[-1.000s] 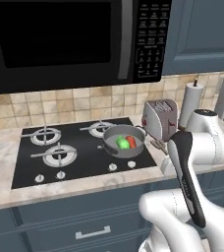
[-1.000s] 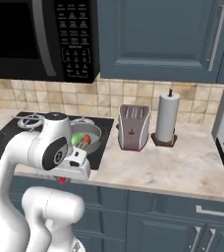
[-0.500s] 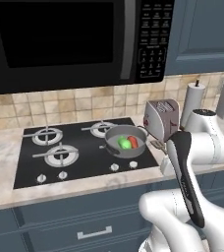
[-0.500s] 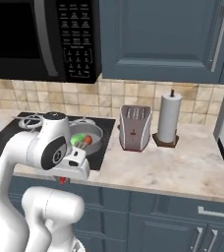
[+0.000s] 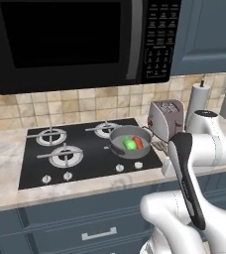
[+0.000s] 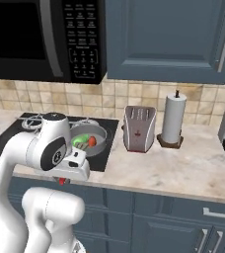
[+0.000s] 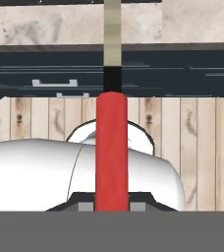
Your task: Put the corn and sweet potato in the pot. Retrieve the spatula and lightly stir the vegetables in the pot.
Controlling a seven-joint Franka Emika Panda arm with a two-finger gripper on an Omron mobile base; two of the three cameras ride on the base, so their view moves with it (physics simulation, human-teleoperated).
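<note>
Worktop (image 6: 183, 170) of pale stone carries the black stove (image 5: 80, 154), toaster (image 6: 139, 129) and paper towel roll (image 6: 173, 118). Grey pot (image 5: 131, 145) sits on the stove's front right burner, with the green corn (image 5: 129, 144) and orange sweet potato (image 5: 139, 143) lying side by side inside, touching or nearly so. So loading looks done; the step in hand is getting the spatula to the pot. Gripper (image 7: 112, 204) is low, in front of the cabinet fronts below the worktop edge; hand view shows it clamped on the spatula (image 7: 112, 147) by the red handle, the pale head end running away from the hand, wooden floor behind. To do it well: lift clear of the worktop edge before swinging inward, keep the grip firm so the handle does not twist, then bring the head down between the vegetables and the pot wall. Stir with small, slow sweeps; the pot is shallow and the sweet potato could be flicked over the rim.
</note>
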